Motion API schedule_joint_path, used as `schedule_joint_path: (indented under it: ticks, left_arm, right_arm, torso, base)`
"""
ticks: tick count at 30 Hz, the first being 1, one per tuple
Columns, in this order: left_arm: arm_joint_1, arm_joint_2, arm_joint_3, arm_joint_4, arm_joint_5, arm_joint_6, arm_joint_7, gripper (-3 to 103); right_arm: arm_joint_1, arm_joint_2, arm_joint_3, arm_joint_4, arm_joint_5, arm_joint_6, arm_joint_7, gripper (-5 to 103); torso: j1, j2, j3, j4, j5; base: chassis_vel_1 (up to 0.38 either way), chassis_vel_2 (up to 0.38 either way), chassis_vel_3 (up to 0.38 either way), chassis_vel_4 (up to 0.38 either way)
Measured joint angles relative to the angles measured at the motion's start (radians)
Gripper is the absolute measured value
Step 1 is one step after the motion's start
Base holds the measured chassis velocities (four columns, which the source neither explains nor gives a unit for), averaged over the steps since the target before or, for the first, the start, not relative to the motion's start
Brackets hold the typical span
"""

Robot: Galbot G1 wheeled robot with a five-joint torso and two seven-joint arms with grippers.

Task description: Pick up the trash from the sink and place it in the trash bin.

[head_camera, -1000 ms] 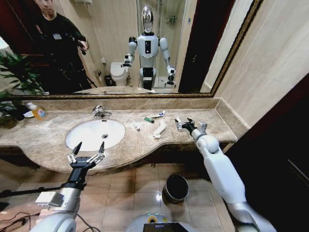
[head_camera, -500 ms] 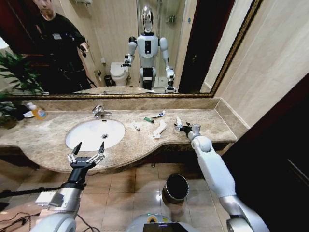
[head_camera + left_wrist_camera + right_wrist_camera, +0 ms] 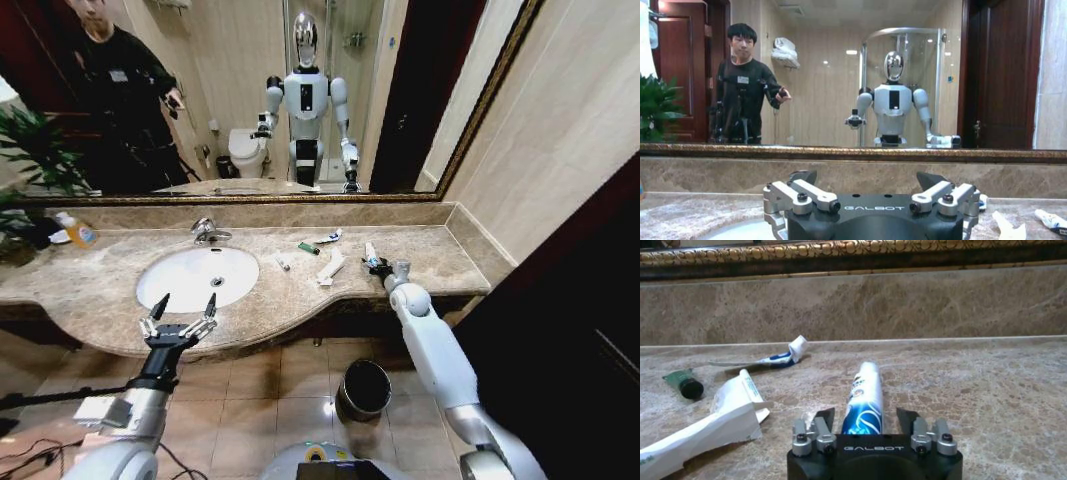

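Note:
A white-and-blue tube [image 3: 863,400] of trash lies on the marble counter, right of the sink [image 3: 197,277]. My right gripper [image 3: 863,416] is open and low over the counter, one finger on each side of the tube's near end [image 3: 370,251]. Further trash lies to its left: a long white wrapper [image 3: 713,425], a green-ended tube [image 3: 683,382], a blue-and-white sachet [image 3: 780,356] and a small white piece [image 3: 282,262]. My left gripper [image 3: 180,318] hangs open and idle before the counter's front edge. The trash bin [image 3: 365,388] stands on the floor below the counter.
A chrome faucet [image 3: 207,231] rises behind the basin. A clear bottle with orange liquid [image 3: 77,232] and a plant [image 3: 30,150] sit at the far left. A wide mirror backs the counter, and a wall closes the right side.
My right gripper has come down to the counter until its fingers straddle the white-and-blue tube. The left arm has stayed still.

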Motion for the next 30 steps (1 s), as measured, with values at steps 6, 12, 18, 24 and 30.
schedule_joint_path:
  ticks: [6, 12, 18, 24, 30]
  left_arm:
    - [0.000, 0.000, 0.000, 0.000, 0.000, 0.000, 0.000, 100]
    - [0.000, 0.000, 0.000, 0.000, 0.000, 0.000, 0.000, 100]
    - [0.000, 0.000, 0.000, 0.000, 0.000, 0.000, 0.000, 100]
    - [0.000, 0.000, 0.000, 0.000, 0.000, 0.000, 0.000, 100]
    - [0.000, 0.000, 0.000, 0.000, 0.000, 0.000, 0.000, 100]
  right_arm:
    - [-0.011, -0.001, 0.005, 0.006, -0.008, 0.014, 0.008, 51]
    - [-0.028, -0.008, 0.018, 0.031, -0.007, 0.024, 0.013, 33]
    - [-0.077, -0.031, 0.036, 0.127, 0.020, 0.036, 0.037, 22]
    - [-0.248, -0.102, 0.092, 0.397, 0.080, 0.029, 0.043, 22]
    - [-0.337, -0.125, 0.123, 0.535, 0.117, 0.018, 0.042, 22]
  torso:
    - [0.000, 0.000, 0.000, 0.0000, 0.0000]
    - [0.000, 0.000, 0.000, 0.0000, 0.0002]
    - [0.000, 0.000, 0.000, 0.0002, 0.0000]
    - [0.000, 0.000, 0.000, -0.0002, 0.0000]
    - [0.000, 0.000, 0.000, 0.0001, 0.0000]
  base:
    - [0.000, 0.000, 0.000, 0.000]
    - [0.000, 0.000, 0.000, 0.000]
    - [0.000, 0.000, 0.000, 0.000]
    - [0.000, 0.000, 0.000, 0.000]
    - [0.000, 0.000, 0.000, 0.000]
